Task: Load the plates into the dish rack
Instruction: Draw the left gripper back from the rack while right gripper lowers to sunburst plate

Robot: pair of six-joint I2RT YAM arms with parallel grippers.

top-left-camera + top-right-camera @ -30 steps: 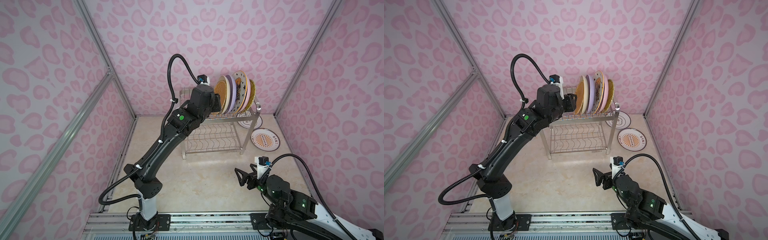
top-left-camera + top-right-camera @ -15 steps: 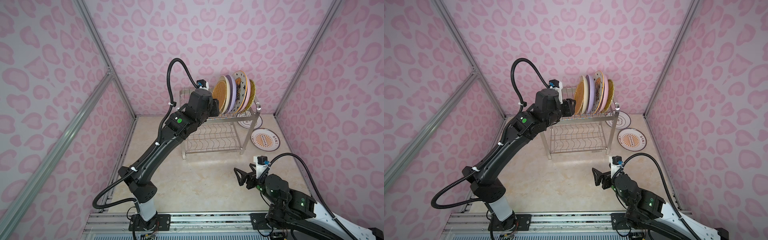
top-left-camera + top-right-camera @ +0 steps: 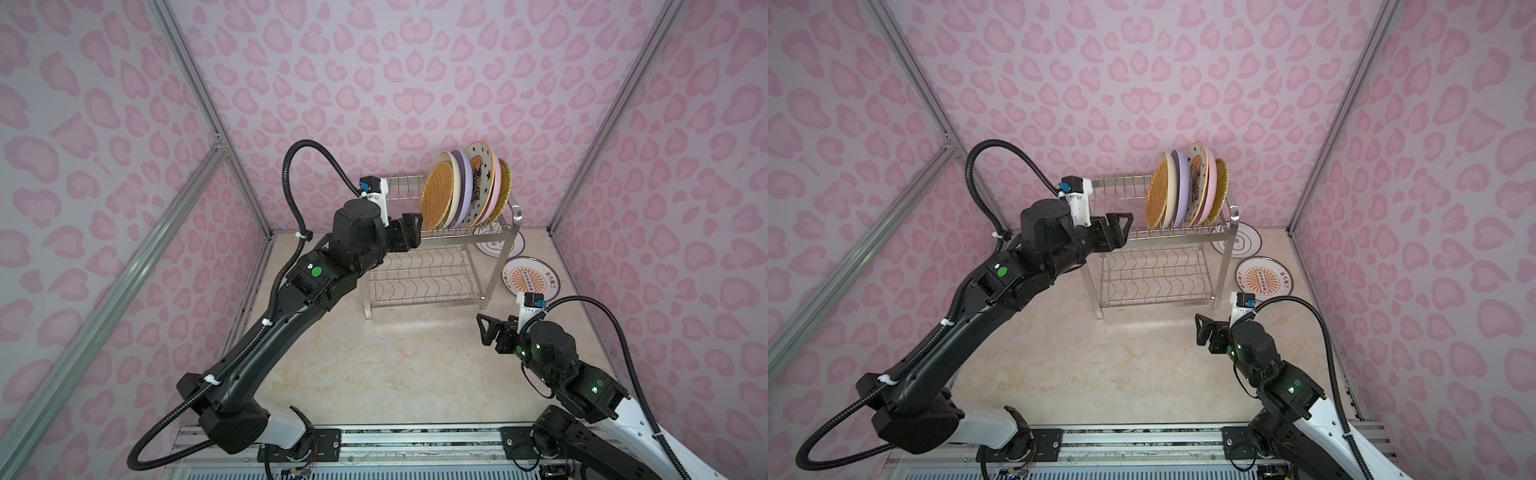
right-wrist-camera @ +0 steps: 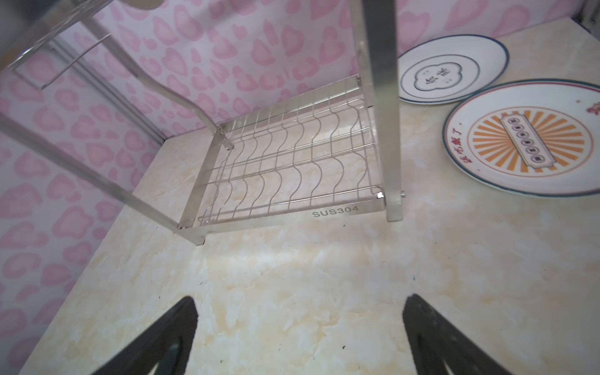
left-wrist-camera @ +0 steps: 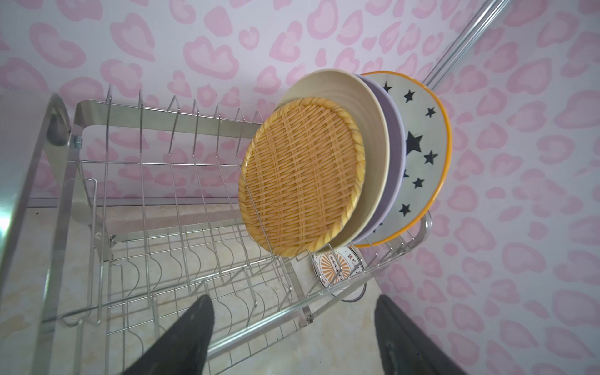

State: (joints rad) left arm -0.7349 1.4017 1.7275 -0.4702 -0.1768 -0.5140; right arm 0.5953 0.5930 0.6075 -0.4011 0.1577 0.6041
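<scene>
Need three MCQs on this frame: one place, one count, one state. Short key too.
1. The two printed plates lie: A) on the table right of the dish rack B) in its lower tier C) against the back wall
2. Plates standing in the upper tier: A) four B) six C) eight
3. The left gripper is: A) shut on a wicker plate B) open, empty C) out of view
Key: A, both flat beside the rack; B, wicker, cream, lilac, star, pink, wicker; B, fingers apart, nothing between.
</scene>
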